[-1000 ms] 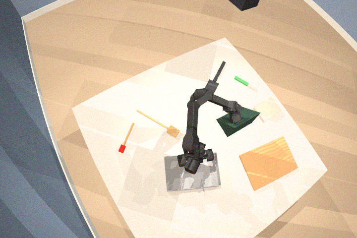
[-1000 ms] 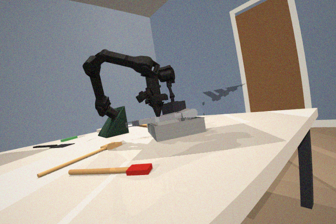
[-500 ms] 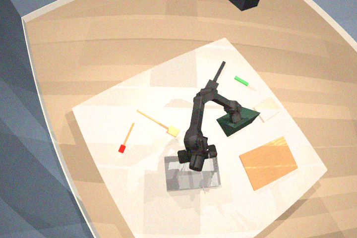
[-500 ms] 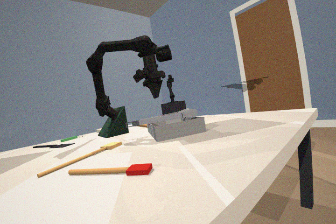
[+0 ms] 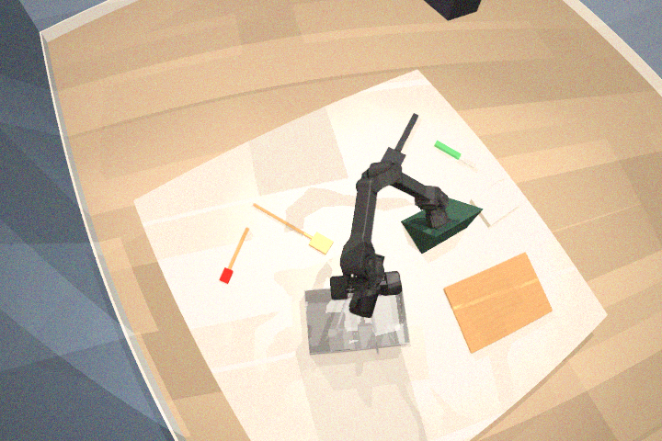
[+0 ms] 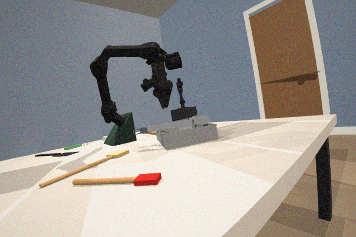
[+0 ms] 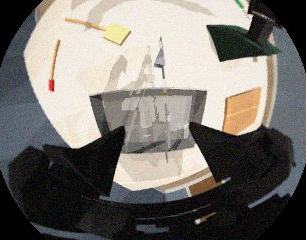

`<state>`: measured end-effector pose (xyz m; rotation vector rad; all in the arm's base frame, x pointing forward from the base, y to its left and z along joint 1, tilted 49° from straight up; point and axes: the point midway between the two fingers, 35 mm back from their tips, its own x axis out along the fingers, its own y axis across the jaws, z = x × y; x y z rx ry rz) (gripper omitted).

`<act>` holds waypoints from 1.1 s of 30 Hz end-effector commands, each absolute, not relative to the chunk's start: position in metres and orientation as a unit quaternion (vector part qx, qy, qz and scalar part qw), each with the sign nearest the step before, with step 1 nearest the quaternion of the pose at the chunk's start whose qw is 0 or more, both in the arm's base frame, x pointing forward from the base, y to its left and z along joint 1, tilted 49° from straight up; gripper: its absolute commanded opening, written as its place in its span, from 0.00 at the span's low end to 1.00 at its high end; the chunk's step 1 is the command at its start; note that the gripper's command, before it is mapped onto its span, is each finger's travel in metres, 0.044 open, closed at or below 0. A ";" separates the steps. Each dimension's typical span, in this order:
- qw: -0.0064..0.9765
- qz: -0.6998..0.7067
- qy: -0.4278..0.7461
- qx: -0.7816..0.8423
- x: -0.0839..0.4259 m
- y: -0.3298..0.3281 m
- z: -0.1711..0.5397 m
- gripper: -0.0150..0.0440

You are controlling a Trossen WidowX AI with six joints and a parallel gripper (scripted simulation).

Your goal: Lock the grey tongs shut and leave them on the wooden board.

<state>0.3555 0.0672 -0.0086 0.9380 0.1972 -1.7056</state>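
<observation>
The roasting tin (image 5: 311, 327) (image 6: 189, 138) (image 7: 97, 107) is grey and see-through in places. The grey tongs (image 6: 181, 123) (image 7: 160, 62) lie across it, hinge end over the rim toward the arm's base. In the wrist view one tong arm runs down across the tin; the other is hard to tell from the tin and shadows. The arm hides most of them in the top view. My gripper (image 6: 164, 107) (image 7: 158, 127) is open and empty, pointing down above the tin and clear of the tongs. The wooden board (image 5: 498, 301) (image 6: 152, 132) (image 7: 243, 111) has nothing on it.
The dark green base (image 5: 428, 236) (image 6: 122, 132) (image 7: 233, 45) stands behind the tin. A yellow-headed tool (image 5: 321, 243) (image 6: 118, 153) (image 7: 116, 33) and a red-headed tool (image 5: 226, 276) (image 6: 147, 178) (image 7: 51, 85) lie to one side. A green-handled tool (image 5: 447, 150) (image 6: 73, 146) lies beyond the base.
</observation>
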 end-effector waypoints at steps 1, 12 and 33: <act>0.526 -0.730 0.025 0.437 0.349 0.047 -0.013 1.00; 0.524 -0.730 0.022 0.439 0.348 0.046 -0.014 1.00; 0.524 -0.729 0.023 0.440 0.350 0.024 -0.035 1.00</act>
